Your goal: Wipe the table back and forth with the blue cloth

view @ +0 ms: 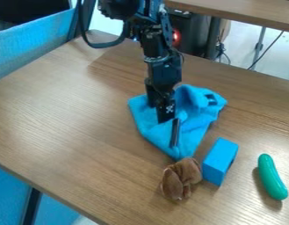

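The black gripper (166,109) hangs down over a blue cloth (193,127) near the middle of the table, its lower end over the cloth's left and central part. Folds of the cloth are bunched up just right of the gripper, and a flatter corner points toward the front. Whether the gripper has hold of any cloth, I cannot tell. Close to that front corner lies a crumpled brown soft object (182,177). A blue block (220,161) is right beside the brown object. Farther right is a green, slightly curved cucumber-like object (272,176).
The wooden table (70,110) has its near edge running diagonally along the lower left. Blue panels (32,41) stand beyond its left side. Another table (246,13) is behind, at the top right, with dark equipment and cables below it.
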`<action>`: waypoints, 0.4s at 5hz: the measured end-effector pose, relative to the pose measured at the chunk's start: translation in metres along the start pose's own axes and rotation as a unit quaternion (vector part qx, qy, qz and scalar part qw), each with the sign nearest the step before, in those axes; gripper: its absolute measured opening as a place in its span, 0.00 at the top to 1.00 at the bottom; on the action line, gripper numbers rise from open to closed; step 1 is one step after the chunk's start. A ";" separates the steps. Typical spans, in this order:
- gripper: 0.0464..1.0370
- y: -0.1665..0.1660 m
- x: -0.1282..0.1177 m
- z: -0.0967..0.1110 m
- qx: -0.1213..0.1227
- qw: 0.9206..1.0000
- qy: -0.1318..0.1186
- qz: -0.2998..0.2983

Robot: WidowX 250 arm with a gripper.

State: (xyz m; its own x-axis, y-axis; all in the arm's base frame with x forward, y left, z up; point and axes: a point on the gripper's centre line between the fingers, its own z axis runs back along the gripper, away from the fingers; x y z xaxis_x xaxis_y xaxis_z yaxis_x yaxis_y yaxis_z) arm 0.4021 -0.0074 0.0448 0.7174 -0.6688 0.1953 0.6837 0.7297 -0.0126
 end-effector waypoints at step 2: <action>0.04 0.067 0.009 0.005 0.026 0.997 -0.012 0.072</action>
State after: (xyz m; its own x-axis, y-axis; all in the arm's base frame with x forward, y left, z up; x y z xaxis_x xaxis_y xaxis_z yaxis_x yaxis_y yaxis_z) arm 0.4536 0.0366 0.0503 0.8043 -0.5528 0.2178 0.5648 0.8252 0.0089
